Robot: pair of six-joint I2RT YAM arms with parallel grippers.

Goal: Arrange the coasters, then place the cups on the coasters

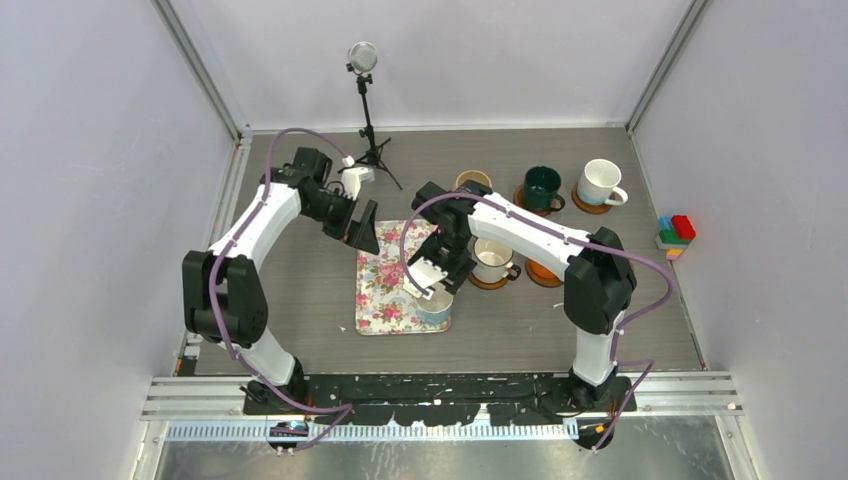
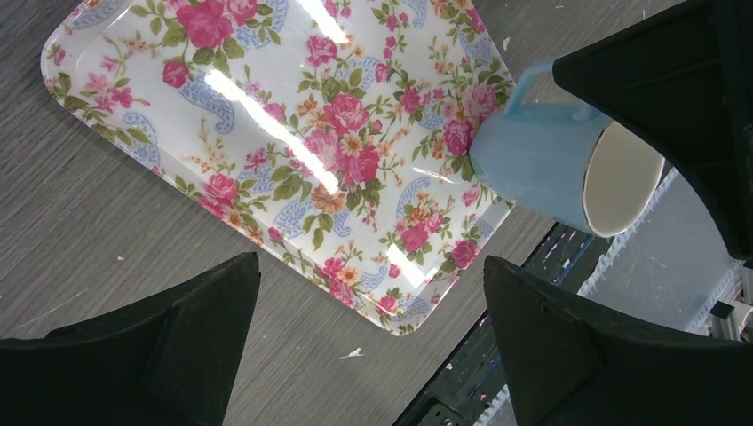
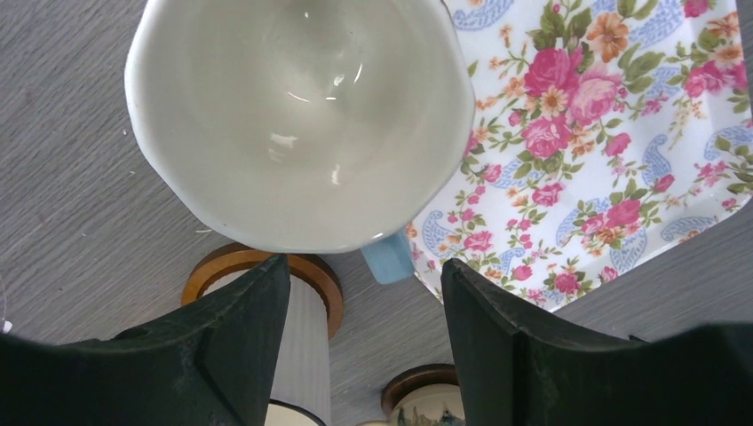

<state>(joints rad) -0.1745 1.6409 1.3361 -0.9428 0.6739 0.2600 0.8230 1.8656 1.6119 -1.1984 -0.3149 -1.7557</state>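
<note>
1. Right gripper (image 3: pixel 364 275): my fingers stand partly open and nothing is clamped between them. The handle (image 3: pixel 388 259) of the light blue mug (image 3: pixel 302 115) lies just past the tips, nearer my right-hand finger. I see no contact.
2. The mug is at the near right corner of the floral tray (image 2: pixel 266 133), mouth up toward my wrist, and is not on a coaster. I cannot tell whether its base sits fully on the tray.
3. Judgement: my gap is too narrow to span the body. This approach from above the handle side suits a pinch on the handle or the wall beside it.
4. Left gripper (image 2: pixel 370 262): fingers fully wide and empty, hovering over the tray, apart from the mug. I judge it is parked there to leave my right arm room.
5. Coasters lie right of the tray. The ribbed white mug (image 3: pixel 302 355) sits on a coaster (image 3: pixel 213 266). The dark green mug (image 1: pixel 541 186) and white mug (image 1: pixel 600 180) sit on theirs.
6. An orange patch (image 1: pixel 545 272) is partly hidden by my right arm, and I cannot tell whether it is a cup or a bare coaster.
7. Risk: a handle-side pinch may let the mug swing.
</note>
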